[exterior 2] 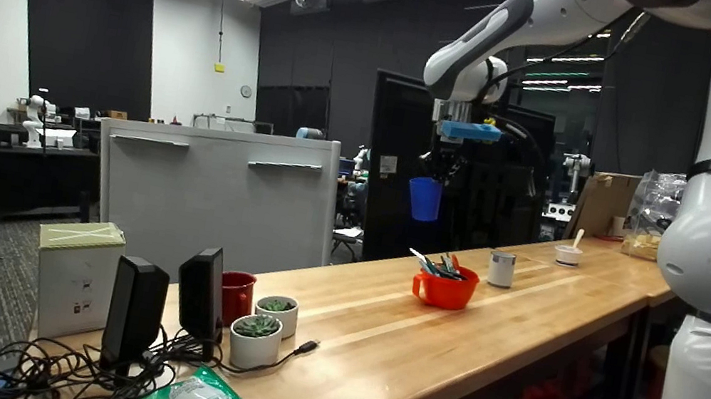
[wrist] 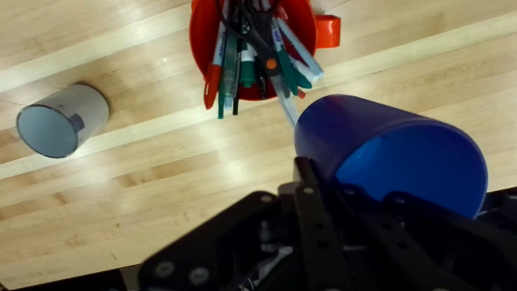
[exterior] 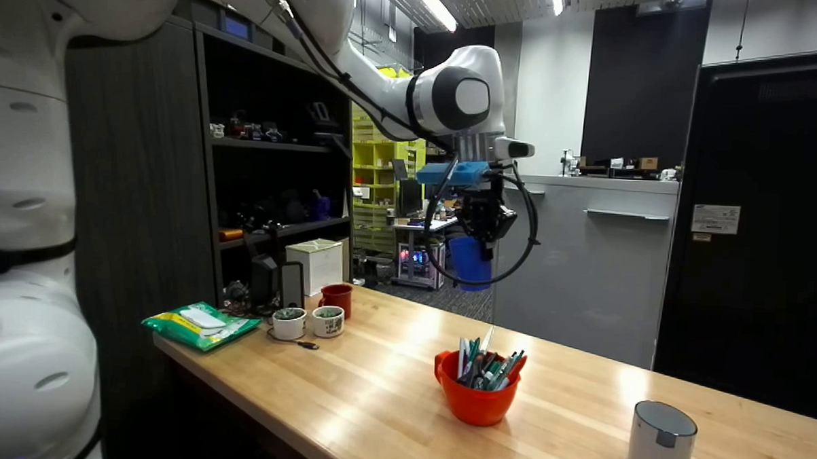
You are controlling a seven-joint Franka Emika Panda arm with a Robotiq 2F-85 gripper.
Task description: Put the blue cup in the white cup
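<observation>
The blue cup (exterior: 468, 264) hangs in the air above the table, its open end up and slightly tilted, in both exterior views (exterior 2: 425, 199). My gripper (exterior: 487, 248) is shut on the cup's wall near its rim. In the wrist view the blue cup (wrist: 363, 125) is at the right of the gripper (wrist: 321, 176). One finger is outside the wall; the other is on the inner side, partly dark. The white cup (exterior: 660, 445) stands upright on the table, apart from the blue cup. It also shows in an exterior view (exterior 2: 501, 270) and at the left of the wrist view (wrist: 83, 107).
A red-orange handled container (exterior: 474, 405) with pens and scissors stands near the white cup, also in the wrist view (wrist: 198, 36). A small white bowl (exterior 2: 566, 255) with a spoon stands farther along. A red mug (exterior: 337, 298), potted plants (exterior 2: 254, 349), speakers (exterior 2: 134, 314) and a green packet (exterior: 201, 325) sit at the table's other end.
</observation>
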